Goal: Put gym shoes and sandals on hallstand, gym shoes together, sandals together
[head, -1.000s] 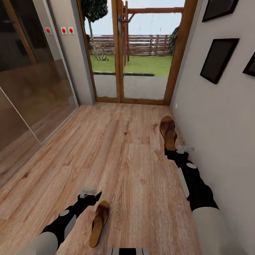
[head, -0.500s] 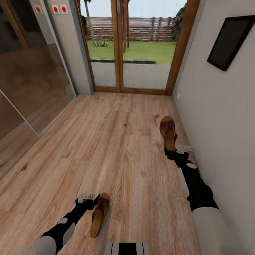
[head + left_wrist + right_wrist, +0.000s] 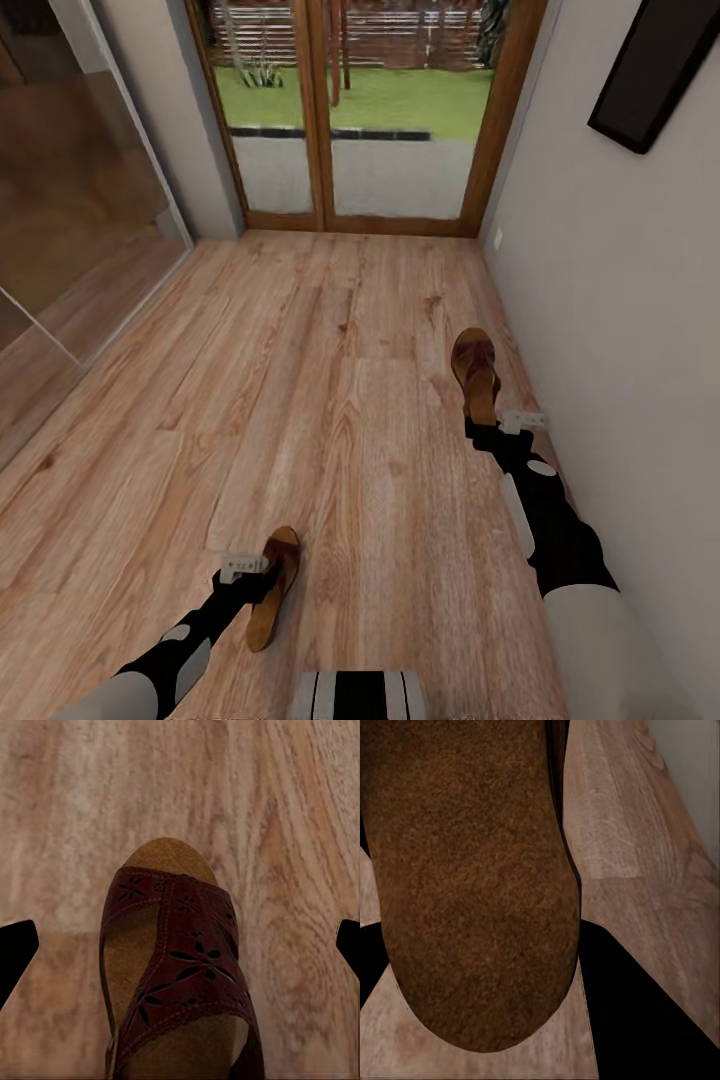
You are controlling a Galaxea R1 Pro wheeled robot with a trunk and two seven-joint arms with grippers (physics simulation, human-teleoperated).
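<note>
The left pincer (image 3: 243, 568) is hanging wide open over the near sandal (image 3: 271, 585) at seven o'clock on the corridor floor (image 3: 330, 400); it should be dropping squarely astride the strap before closing; at three o'clock the right pincer (image 3: 497, 425) is gripping the far sandal (image 3: 475, 370) by its heel.

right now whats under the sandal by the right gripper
In the right wrist view the sandal shows its tan footbed, with corridor floor planks around it. Whether it rests on the floor or is lifted can't be told; what is directly beneath it is covered.
</note>
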